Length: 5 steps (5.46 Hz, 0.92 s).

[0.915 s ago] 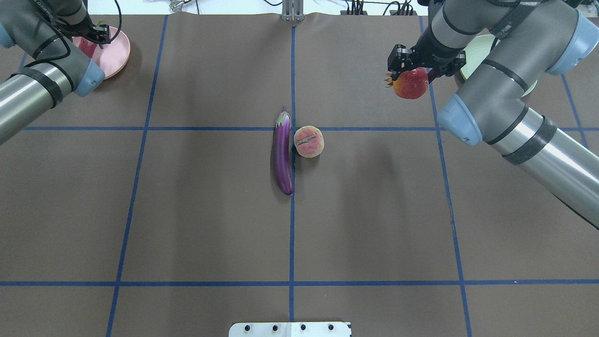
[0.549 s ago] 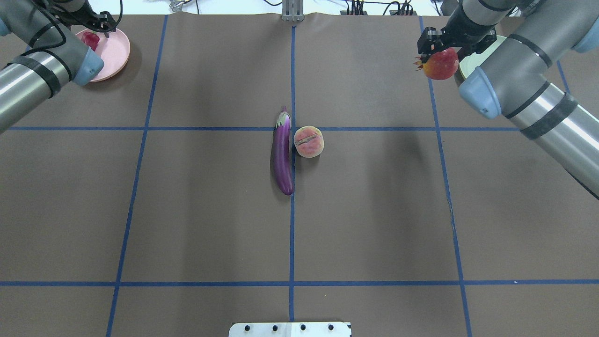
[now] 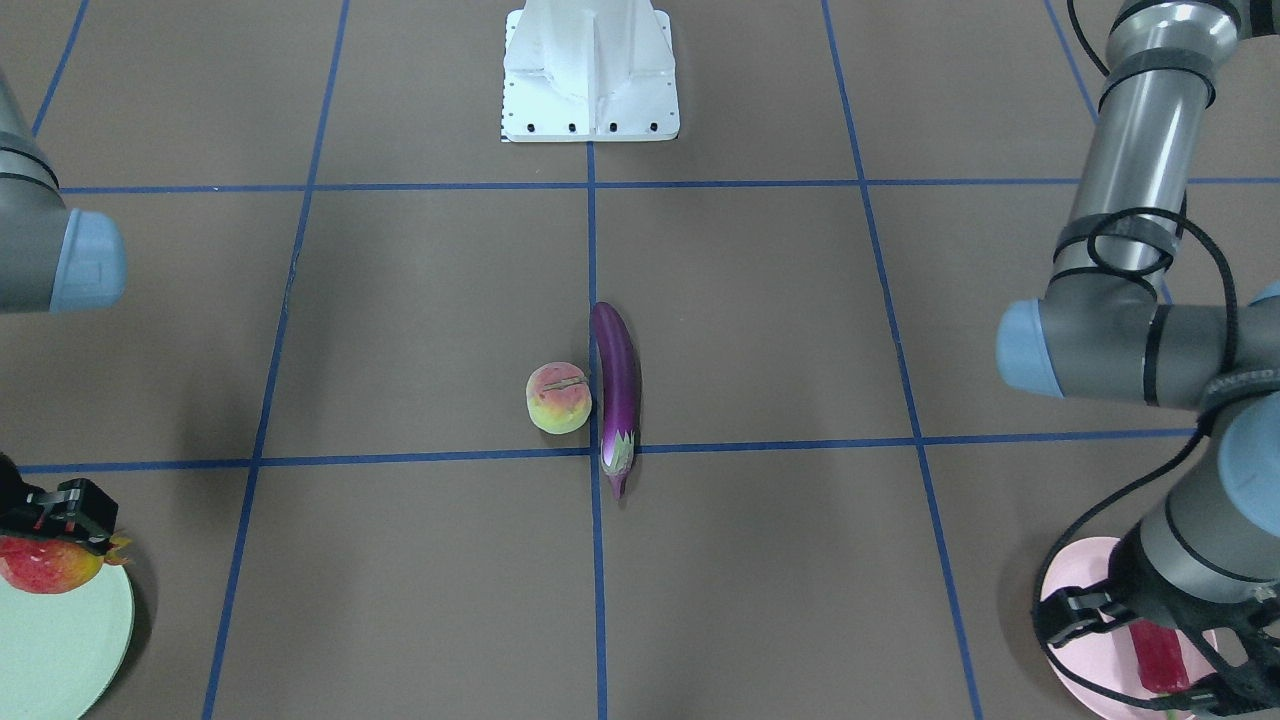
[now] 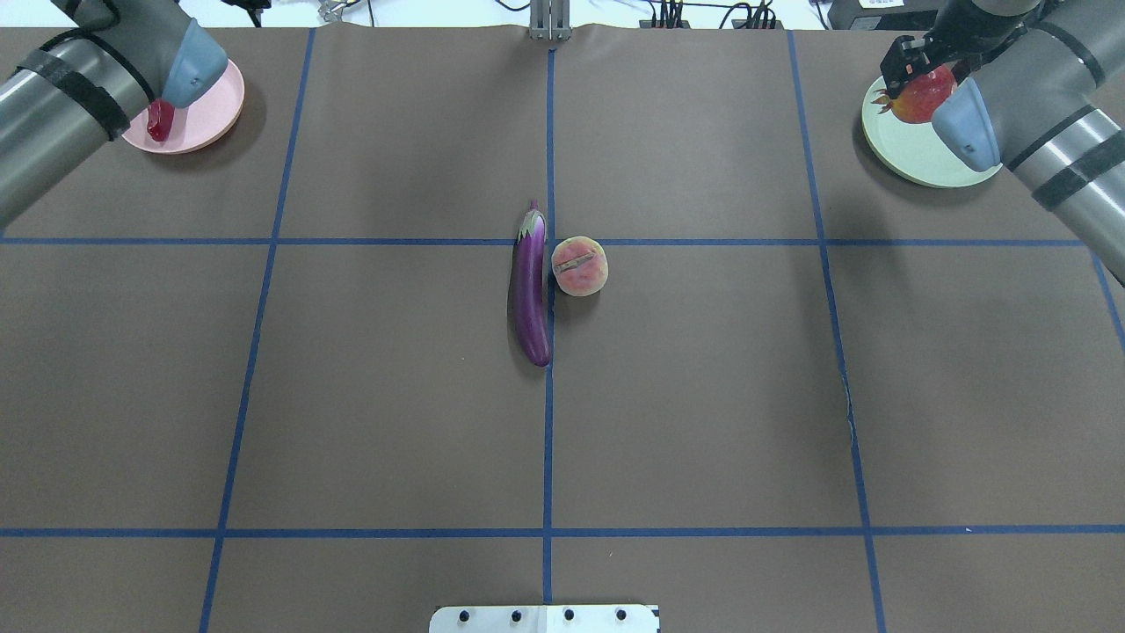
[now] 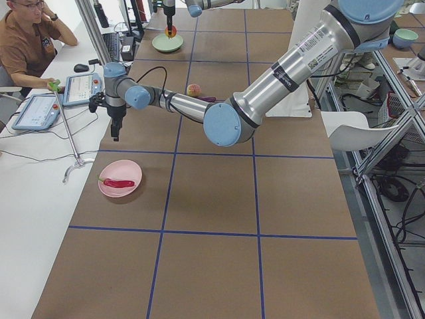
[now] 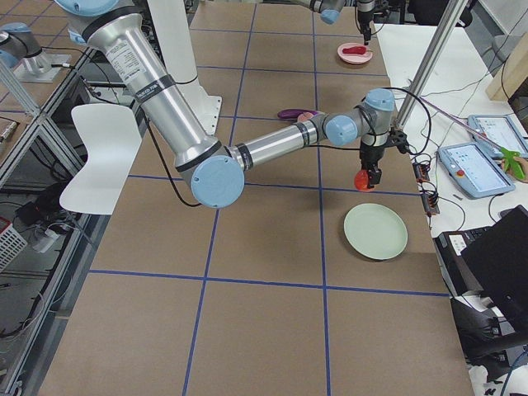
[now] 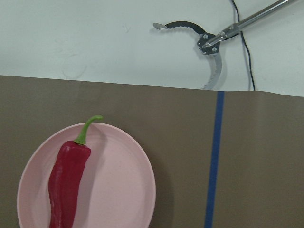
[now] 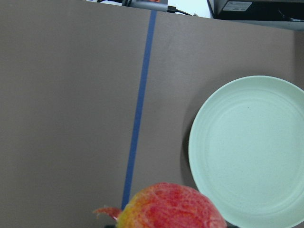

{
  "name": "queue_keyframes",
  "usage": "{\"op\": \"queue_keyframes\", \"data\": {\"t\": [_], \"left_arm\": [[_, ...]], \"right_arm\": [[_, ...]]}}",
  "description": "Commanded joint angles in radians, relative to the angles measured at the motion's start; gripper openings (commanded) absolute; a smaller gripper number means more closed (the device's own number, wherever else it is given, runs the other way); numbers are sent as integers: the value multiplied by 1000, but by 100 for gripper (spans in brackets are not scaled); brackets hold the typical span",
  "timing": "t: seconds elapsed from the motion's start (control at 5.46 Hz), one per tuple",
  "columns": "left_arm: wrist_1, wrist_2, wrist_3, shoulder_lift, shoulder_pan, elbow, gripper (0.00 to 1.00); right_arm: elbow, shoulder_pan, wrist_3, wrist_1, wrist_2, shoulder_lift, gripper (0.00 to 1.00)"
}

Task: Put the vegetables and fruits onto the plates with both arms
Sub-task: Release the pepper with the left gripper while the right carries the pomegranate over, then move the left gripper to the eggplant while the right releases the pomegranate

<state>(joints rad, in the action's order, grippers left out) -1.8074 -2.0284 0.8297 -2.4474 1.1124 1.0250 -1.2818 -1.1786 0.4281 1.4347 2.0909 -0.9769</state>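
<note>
My right gripper (image 4: 918,81) is shut on the red-orange pomegranate (image 4: 925,97) and holds it in the air over the near-left rim of the mint plate (image 4: 914,151); the wrist view shows that plate (image 8: 249,152) bare. On the pink plate (image 4: 215,110) the red chili (image 7: 66,185) lies free. Above and beyond it my left gripper (image 5: 115,135) is raised, open, holding nothing. At the table's middle, the purple eggplant (image 4: 531,290) and the peach (image 4: 580,265) lie side by side, touching or nearly so.
The white base block (image 3: 590,70) sits at the robot's edge. Beyond the far edge is a white side table with tablets (image 6: 474,169), a metal stand (image 5: 70,133) and a seated person (image 5: 26,40). Blue tape lines grid the brown mat.
The right gripper carried the pomegranate right and farther back, until it hung over the mint plate. The left arm lifted and drew back from the pink plate, leaving the chili on it.
</note>
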Motion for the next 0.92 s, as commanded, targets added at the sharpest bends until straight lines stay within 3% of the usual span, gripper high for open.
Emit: {"op": "queue_keyframes", "data": {"t": [0.0,0.18,0.37,0.73], "left_arm": [[34,-33,193,-1,-101,160,100],[72,-30,269,-1,-200,252,100],[103,-24,366,-28,-279,280,100],[103,-15,411,-30,-327,285,100]], "right_arm": [[149,-9,-17,-158,-15,0,0],[192,-9,-17,-201,-43,0,0],[222,-6,-17,-210,-84,1,0],[310,2,-15,-305,-100,4,0]]}}
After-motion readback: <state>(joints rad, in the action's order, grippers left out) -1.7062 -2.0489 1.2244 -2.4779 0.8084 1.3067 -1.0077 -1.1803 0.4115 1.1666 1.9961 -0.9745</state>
